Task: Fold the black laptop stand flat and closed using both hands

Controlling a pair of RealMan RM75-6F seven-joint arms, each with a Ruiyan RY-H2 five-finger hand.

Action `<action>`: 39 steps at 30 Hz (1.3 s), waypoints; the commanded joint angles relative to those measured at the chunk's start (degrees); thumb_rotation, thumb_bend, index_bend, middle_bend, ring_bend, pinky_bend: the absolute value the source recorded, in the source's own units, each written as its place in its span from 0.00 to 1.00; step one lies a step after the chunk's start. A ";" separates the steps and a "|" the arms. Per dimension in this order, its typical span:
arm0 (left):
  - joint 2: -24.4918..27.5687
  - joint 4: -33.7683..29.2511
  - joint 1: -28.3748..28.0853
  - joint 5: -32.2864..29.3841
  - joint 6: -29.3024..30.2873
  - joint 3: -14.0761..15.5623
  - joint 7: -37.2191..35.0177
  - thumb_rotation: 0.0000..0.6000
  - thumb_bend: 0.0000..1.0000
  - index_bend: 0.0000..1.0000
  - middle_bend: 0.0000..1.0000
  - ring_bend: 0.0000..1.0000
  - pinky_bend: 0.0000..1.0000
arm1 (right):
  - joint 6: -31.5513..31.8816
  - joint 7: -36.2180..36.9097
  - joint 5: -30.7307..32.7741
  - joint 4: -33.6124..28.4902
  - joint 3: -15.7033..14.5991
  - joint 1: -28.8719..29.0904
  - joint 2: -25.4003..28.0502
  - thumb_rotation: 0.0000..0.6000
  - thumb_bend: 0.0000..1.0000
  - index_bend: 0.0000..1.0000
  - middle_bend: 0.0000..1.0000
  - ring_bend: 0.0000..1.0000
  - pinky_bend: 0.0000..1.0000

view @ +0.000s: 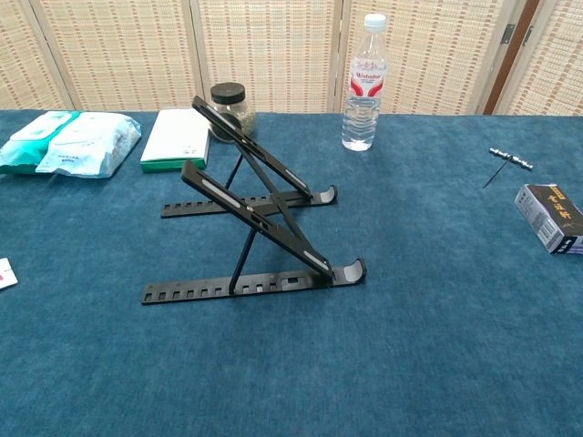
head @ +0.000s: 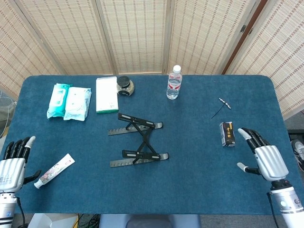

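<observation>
The black laptop stand [head: 137, 140] stands unfolded in the middle of the blue table; in the chest view the laptop stand [view: 250, 214] shows its two support arms raised at a slant over two flat slotted base rails. My left hand [head: 13, 161] rests at the near left edge, fingers apart, holding nothing. My right hand [head: 263, 155] hovers over the near right side of the table, fingers spread, far from the stand. Neither hand shows in the chest view.
A toothpaste tube [head: 53, 170] lies by my left hand. A small dark box [head: 228, 133] sits just left of my right hand, a thin tool [head: 222, 106] beyond it. Wipes packs [head: 69, 101], a white-green box [head: 106, 94], a jar [head: 125, 85] and a water bottle [head: 174, 82] line the back.
</observation>
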 commanded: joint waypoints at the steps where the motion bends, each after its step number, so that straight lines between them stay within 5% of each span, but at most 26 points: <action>1: 0.16 -0.13 0.14 -0.02 0.06 0.11 -0.08 1.00 0.15 0.00 0.08 0.07 0.00 | -3.53 1.99 -2.33 -1.79 -0.24 3.05 1.10 1.00 0.05 0.07 0.11 0.10 0.34; 20: 1.23 -1.68 0.54 0.91 0.45 0.62 0.54 1.00 0.15 0.00 0.08 0.07 0.00 | -17.89 7.17 -5.88 -0.47 4.24 21.13 -9.09 1.00 0.06 0.01 0.10 0.05 0.31; 34: 1.56 -2.16 0.89 1.09 0.60 0.91 0.57 1.00 0.15 0.00 0.08 0.07 0.00 | -22.29 3.70 -1.52 1.02 6.42 28.55 -18.18 1.00 0.06 0.00 0.00 0.00 0.01; 39: 1.60 -2.18 0.80 1.18 0.59 0.75 0.34 1.00 0.15 0.00 0.08 0.07 0.00 | -22.90 1.86 0.52 1.82 7.30 30.34 -21.08 1.00 0.05 0.00 0.00 0.00 0.00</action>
